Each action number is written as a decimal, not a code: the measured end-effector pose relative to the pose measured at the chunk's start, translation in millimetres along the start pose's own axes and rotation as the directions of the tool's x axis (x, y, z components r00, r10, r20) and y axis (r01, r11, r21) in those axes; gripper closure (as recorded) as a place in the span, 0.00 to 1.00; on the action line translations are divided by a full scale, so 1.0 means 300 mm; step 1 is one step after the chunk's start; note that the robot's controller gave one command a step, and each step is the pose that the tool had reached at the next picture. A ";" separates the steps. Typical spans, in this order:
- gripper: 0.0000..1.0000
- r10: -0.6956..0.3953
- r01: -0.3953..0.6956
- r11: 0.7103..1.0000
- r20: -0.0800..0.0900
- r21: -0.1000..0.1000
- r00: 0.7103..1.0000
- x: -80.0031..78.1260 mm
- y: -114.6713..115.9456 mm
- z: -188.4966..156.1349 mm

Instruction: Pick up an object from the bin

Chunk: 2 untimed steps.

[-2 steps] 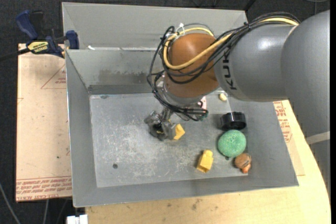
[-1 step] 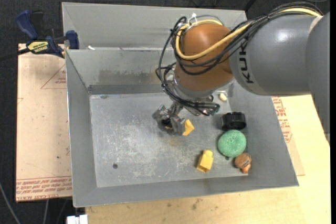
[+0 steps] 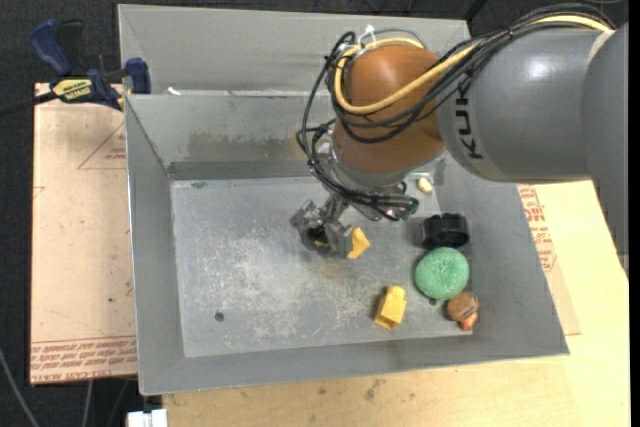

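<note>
End effector [image 3: 325,227] is down at the floor of the bin [image 3: 230,285], just below the frame's centre. Its tip is a dark tangle of metal, and I cannot tell whether it is apart, together or clamped on anything. Touching its right side, or very nearly so, lies a small yellow block [image 3: 356,242], tilted on the grey floor. This is the thing nearest the tip, and nothing shows clearly inside the grip.

Directly above the tip in the frame sits the wrist's orange cover [image 3: 385,100], round and glossy, with black and yellow cables [image 3: 331,95] looped around its left side. From there the grey arm [image 3: 540,105] runs off to the upper right.

Right of the small block rests a black piece [image 3: 445,230], and below that a green disc [image 3: 441,273]. A larger yellow block [image 3: 390,307] lies lower, towards the bottom centre-right. A brown lump [image 3: 462,310] sits just under the disc's lower right edge. All 4 form a loose group in the bin's lower right corner. A white bit [image 3: 425,183] peeks out beneath the cover. The bin's left half is bare, scuffed metal.
</note>
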State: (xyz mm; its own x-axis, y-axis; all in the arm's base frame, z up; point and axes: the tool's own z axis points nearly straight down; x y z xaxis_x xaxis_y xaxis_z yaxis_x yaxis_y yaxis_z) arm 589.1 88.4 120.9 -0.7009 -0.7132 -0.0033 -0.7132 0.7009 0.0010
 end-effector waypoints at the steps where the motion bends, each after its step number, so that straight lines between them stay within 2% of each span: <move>1: 1.00 -0.019 0.019 1.000 -0.004 -0.003 1.000 -0.075 -0.096 -0.154; 2: 1.00 -0.020 0.020 1.000 0.004 0.005 1.000 -0.052 -0.189 -0.258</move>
State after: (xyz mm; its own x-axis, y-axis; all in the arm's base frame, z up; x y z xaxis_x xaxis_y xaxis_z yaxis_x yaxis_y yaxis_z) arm 640.4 59.7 198.4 -0.6867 -0.7269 -0.0077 -0.7269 0.6868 -0.0043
